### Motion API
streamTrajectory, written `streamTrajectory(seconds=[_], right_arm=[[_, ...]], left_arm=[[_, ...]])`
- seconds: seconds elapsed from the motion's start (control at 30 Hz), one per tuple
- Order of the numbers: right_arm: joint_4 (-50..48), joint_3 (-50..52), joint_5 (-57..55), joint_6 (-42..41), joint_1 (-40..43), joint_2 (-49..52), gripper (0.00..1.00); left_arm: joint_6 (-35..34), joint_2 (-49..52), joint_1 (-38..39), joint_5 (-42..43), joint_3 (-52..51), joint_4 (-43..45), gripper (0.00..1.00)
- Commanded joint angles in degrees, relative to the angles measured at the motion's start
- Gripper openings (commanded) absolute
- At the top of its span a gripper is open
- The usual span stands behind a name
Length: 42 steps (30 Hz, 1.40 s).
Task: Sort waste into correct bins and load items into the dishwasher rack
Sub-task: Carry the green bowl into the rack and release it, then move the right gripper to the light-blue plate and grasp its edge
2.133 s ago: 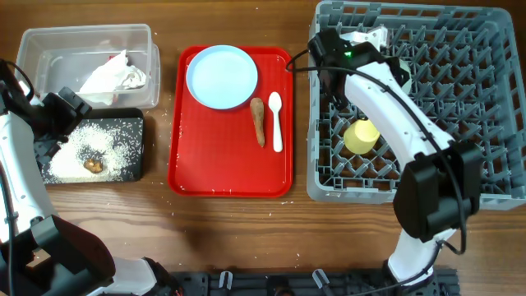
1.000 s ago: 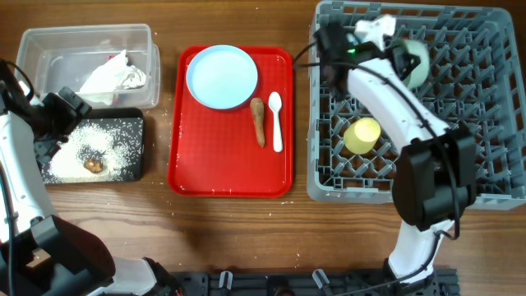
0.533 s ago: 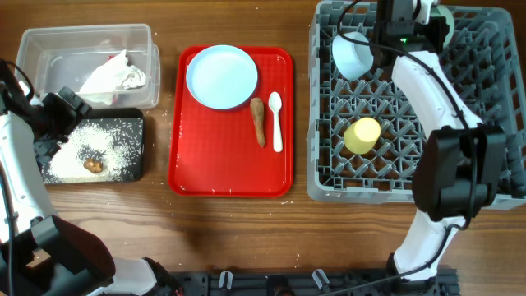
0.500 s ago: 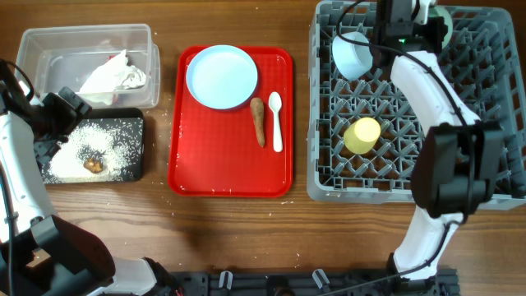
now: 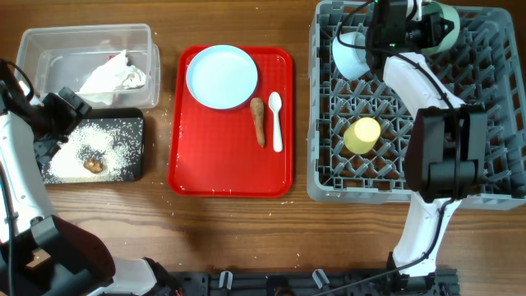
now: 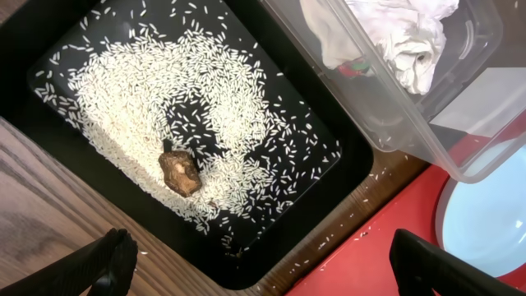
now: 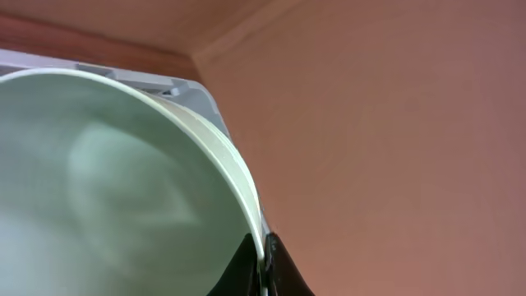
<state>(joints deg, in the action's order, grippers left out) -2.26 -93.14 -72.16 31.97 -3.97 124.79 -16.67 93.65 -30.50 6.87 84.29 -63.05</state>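
Note:
My right gripper (image 5: pixel 429 23) is shut on the rim of the pale green bowl (image 5: pixel 449 18), held on edge over the back of the grey dishwasher rack (image 5: pixel 493 164); the pinch shows in the right wrist view (image 7: pixel 263 256) on the bowl (image 7: pixel 107 189). The pale blue bowl (image 5: pixel 351 54) and yellow cup (image 5: pixel 362 136) sit in the rack. The plate (image 5: pixel 222 76), white spoon (image 5: pixel 275 121) and brown stick (image 5: pixel 258 121) lie on the red tray (image 5: pixel 205 164). My left gripper (image 6: pixel 263 267) is open and empty above the black tray (image 6: pixel 329 164), which holds rice (image 6: pixel 131 107) and the brown lump (image 6: pixel 179 171).
The clear tub (image 5: pixel 49 45) at the back left holds the crumpled wrapper and tissue (image 5: pixel 113 76); it also shows in the left wrist view (image 6: pixel 460 107). Loose rice grains lie on the wood between the black tray and the red tray (image 6: pixel 386 247).
My right gripper has carried the pale green bowl from the rack's left side to its back edge. The pale blue bowl, earlier under the arm, now shows. The left arm has not moved.

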Motion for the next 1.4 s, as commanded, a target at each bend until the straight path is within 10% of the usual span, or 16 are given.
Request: streamTrajectory(seconds=[0.0,0.23,0.4,0.9,1.1,1.23,1.37], right_arm=[[1.14,-0.11,-1.33,5.31,-0.74,1.42,0.04],[4.31,-0.11,-1.57,11.61,-7.17,1.42,0.05],[4.94,-0.11,-1.66,11.67,-10.36,1.42,0.52],[-3.13,-0.15,-2.78,12.28,-14.71,-4.22,0.96],[13.40,-0.17,17.94,-3.72,-25.20,-9.90,0.98],[22.67,-0.35,59.95,-39.45,-30.95,-15.06,0.77],[20.28,-0.24,76.78,-60.78,-31.50,-15.23,0.73]], left_arm=[[-0.31,-0.85,-0.37,-0.13,0.74,-0.02,1.00],[-0.31,-0.85,-0.37,-0.11,0.74,-0.02,1.00],[-0.31,-0.85,-0.37,-0.13,0.74,-0.02,1.00],[-0.31,-0.85,-0.37,-0.11,0.74,-0.02,1.00],[-0.31,-0.85,-0.37,-0.13,0.74,-0.02,1.00],[-0.31,-0.85,-0.37,-0.13,0.74,-0.02,1.00],[-0.31,-0.85,-0.37,-0.13,0.74,-0.02,1.00]])
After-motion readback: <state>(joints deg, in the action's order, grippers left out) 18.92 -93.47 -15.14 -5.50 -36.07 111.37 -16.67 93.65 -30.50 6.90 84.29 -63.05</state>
